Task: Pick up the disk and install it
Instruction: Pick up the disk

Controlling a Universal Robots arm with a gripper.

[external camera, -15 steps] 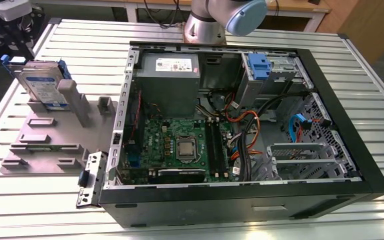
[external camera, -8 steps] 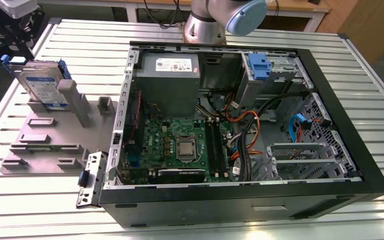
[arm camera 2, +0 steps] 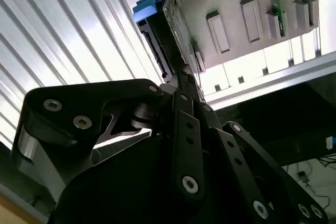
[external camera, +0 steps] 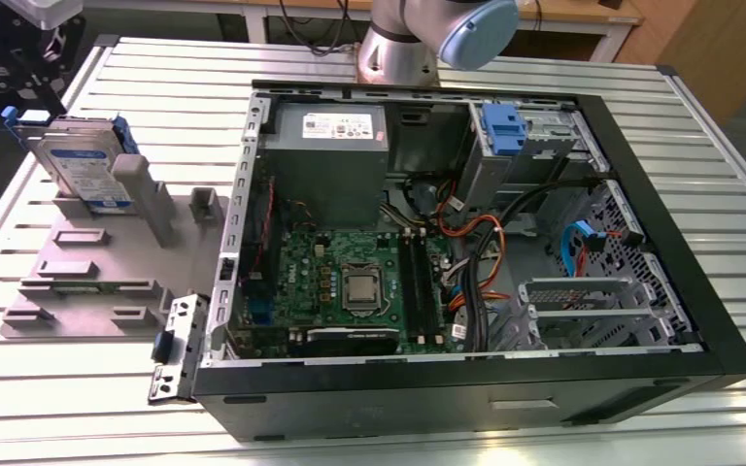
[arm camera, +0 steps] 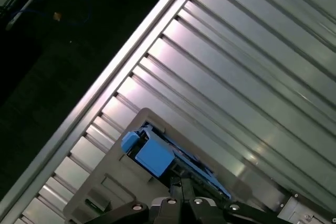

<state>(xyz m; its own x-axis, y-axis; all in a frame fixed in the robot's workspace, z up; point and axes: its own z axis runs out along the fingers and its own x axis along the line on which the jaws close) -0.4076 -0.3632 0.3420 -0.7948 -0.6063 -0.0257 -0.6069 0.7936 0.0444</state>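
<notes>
**Disk on edge in its grey stand, gripper closed and empty**

Disk [external camera: 79,163] first, from the exterior view: it stands on edge and leans a little in a slot of the grey holder plate [external camera: 88,267], label face showing and blue bracket [external camera: 123,136] round it. The plate lies on the slatted metal table [external camera: 152,68], on the exterior view's left, just beside the open computer case [external camera: 477,379]. Nothing grips the disk. Inside the case I can see the green motherboard [external camera: 347,282], a grey metal box [external camera: 327,146] with a small white label, and a drive cage with a blue tab [external camera: 505,131]. The robot arm [external camera: 431,34] rises at the far edge of the table, behind the case.

In the second wrist view the gripper [arm camera 2: 184,74] fills the foreground as black linkage. Its fingers are drawn together with nothing between them, and the tip lines up with the disk [arm camera 2: 170,30], which is seen edge-on with the bracket [arm camera 2: 144,6] at its end. The holder plate [arm camera 2: 236,3] and the table slats [arm camera 2: 63,35] lie beyond.

In the first wrist view the gripper [arm camera: 181,183] again shows its fingers together — the disk [arm camera: 157,157] sits just past them in the holder plate [arm camera: 110,192], blue end toward the camera, with table slats [arm camera: 252,51] all around.
</notes>
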